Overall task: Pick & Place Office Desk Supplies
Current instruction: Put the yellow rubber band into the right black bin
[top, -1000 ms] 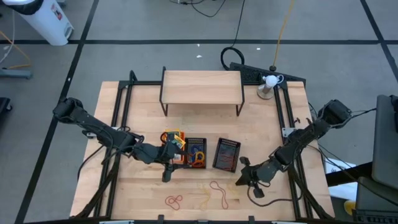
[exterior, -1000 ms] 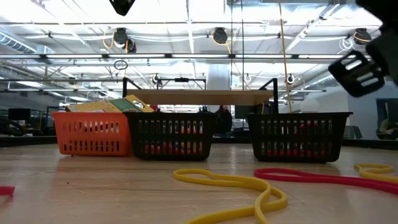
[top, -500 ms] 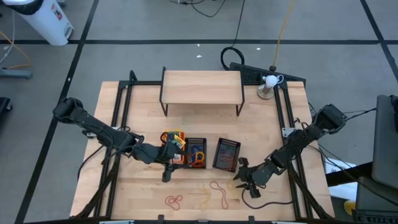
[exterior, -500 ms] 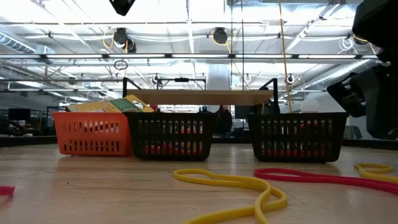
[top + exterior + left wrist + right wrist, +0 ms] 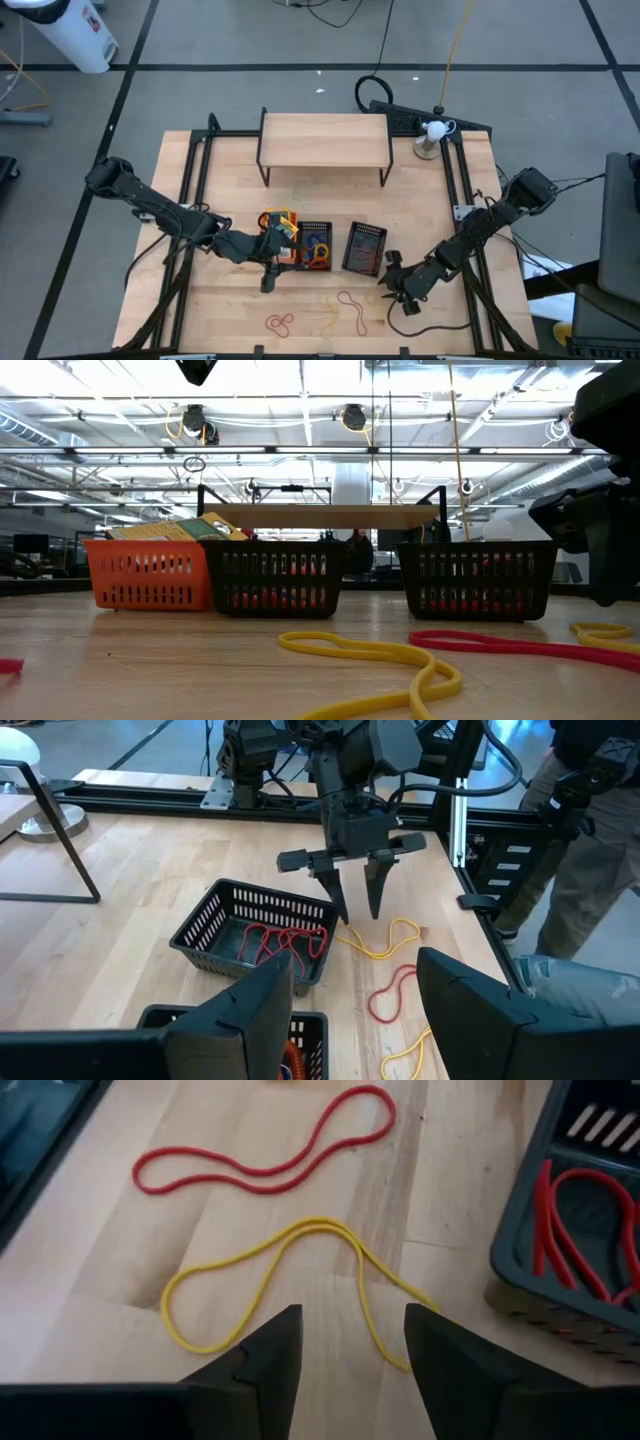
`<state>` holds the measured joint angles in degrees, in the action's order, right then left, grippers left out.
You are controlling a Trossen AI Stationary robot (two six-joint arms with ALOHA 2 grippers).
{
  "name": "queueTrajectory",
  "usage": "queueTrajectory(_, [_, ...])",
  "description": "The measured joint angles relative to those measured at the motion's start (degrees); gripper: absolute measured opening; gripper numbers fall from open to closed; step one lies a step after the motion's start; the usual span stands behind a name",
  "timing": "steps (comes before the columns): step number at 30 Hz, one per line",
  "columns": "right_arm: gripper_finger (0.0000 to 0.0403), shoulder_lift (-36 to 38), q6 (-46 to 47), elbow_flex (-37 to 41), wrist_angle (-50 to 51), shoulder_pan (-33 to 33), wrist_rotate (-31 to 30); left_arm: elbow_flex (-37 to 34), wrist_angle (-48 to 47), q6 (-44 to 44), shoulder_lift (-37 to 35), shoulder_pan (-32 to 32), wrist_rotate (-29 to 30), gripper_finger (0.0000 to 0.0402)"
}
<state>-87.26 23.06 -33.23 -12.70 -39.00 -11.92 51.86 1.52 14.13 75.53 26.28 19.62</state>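
The left gripper [image 5: 267, 283] hangs at the front of the orange bin [image 5: 276, 232], jaws apart and empty. That bin is the leftmost of three bins in a row near the table's [image 5: 420, 210] middle, and it holds a stack of yellow-and-green packs [image 5: 175, 529]; their number cannot be told. Touching its right side is the first black bin [image 5: 314, 245], with blue, yellow and orange-red bands [image 5: 318, 252] tangled inside, too knotted to count. A gap follows, then the second black bin [image 5: 255, 933], which holds a few red bands [image 5: 285, 940]. In front of the bins, loose bands lie on the wood: one red loop [image 5: 279, 322] twisted on itself near the front edge, then a pale yellow band [image 5: 333, 321], then another red loop [image 5: 351, 306]. The low view shows a yellow band [image 5: 375, 656] and a red band [image 5: 510, 646] lying side by side before the black bins. The right gripper [image 5: 356, 907] points down just beside the second black bin's front right corner, over a yellow band [image 5: 290, 1282] on the table, jaws apart and holding nothing. One wooden shelf [image 5: 324, 139] stands at the back of the table, well apart from the bins.
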Motion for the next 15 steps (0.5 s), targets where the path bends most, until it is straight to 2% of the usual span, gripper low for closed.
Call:
queueTrajectory(7, [0.0165, -1.57, -0.38, 0.02, 0.89, 0.79, 0.22, 0.02, 0.01, 0.04, -0.01, -0.02, 0.00, 0.0209])
queueTrajectory(15, [0.0164, -7.97, -0.46, -0.13, -6.78, 2.23, 2.29, 0.00, 0.08, 0.06, 0.02, -0.02, 0.00, 0.0209])
